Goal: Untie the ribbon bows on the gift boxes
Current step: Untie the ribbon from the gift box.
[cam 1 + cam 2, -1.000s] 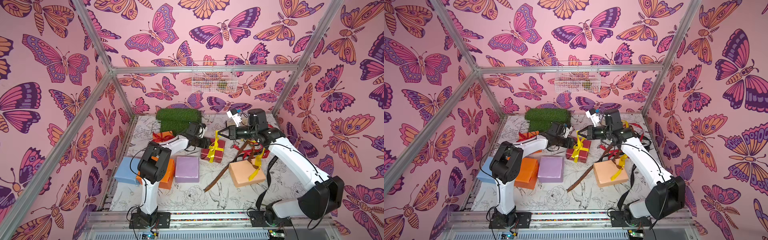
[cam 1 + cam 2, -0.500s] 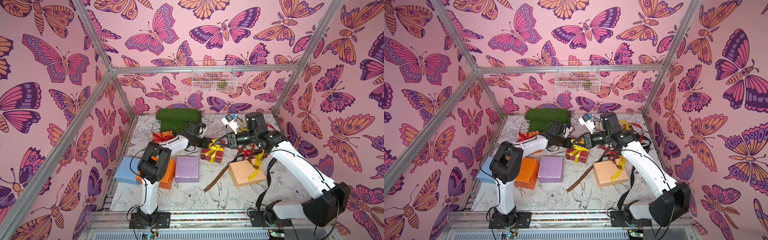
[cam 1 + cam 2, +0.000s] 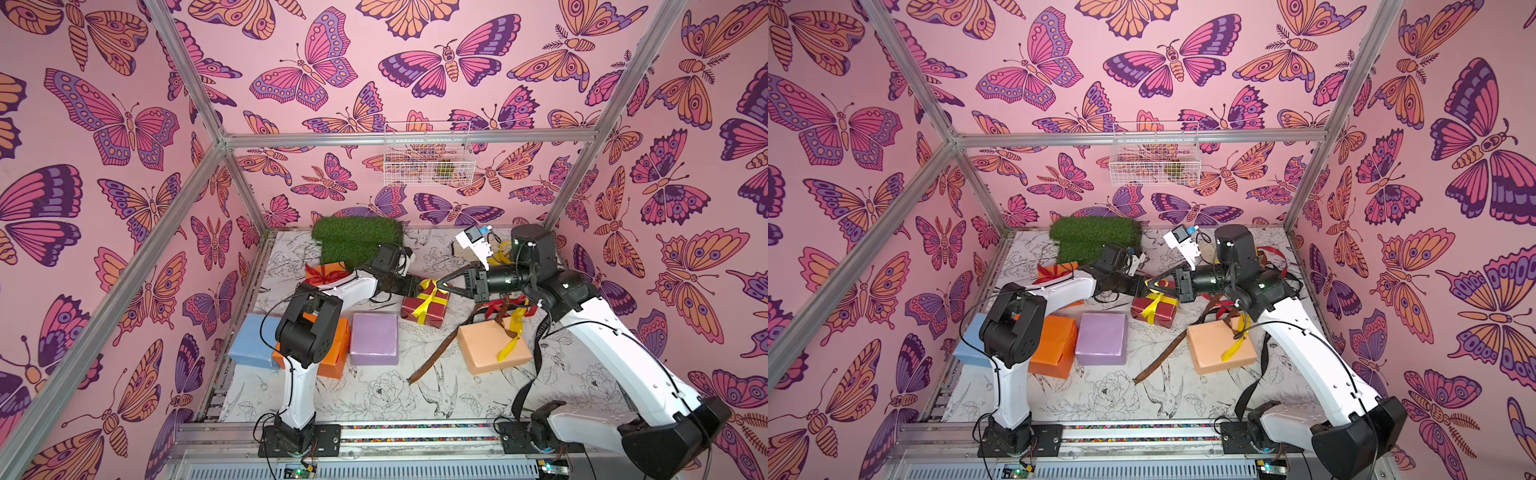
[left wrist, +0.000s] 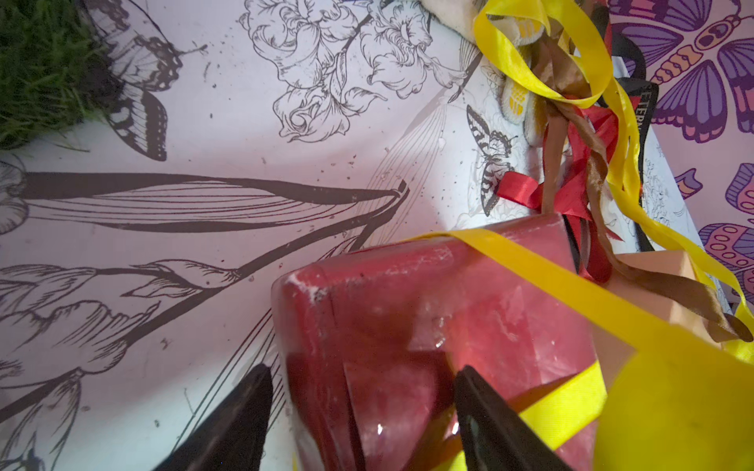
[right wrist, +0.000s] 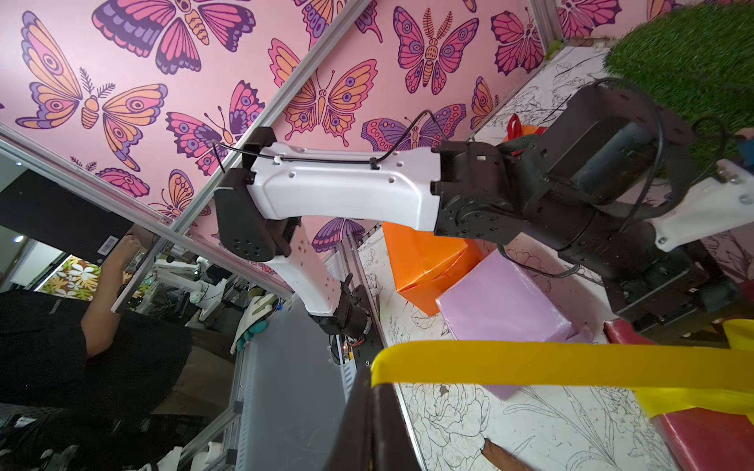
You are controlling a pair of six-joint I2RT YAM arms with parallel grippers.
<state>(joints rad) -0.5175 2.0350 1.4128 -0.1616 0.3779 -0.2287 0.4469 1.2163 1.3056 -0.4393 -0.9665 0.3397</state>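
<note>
Higher than a second ago, the right gripper (image 3: 443, 286) is pressed together on an end of the yellow ribbon (image 5: 530, 363) wrapped round the dark red box (image 3: 432, 309), which sits mid-frame in both top views, one end clamped by the half-spread left gripper (image 4: 362, 369)
</note>
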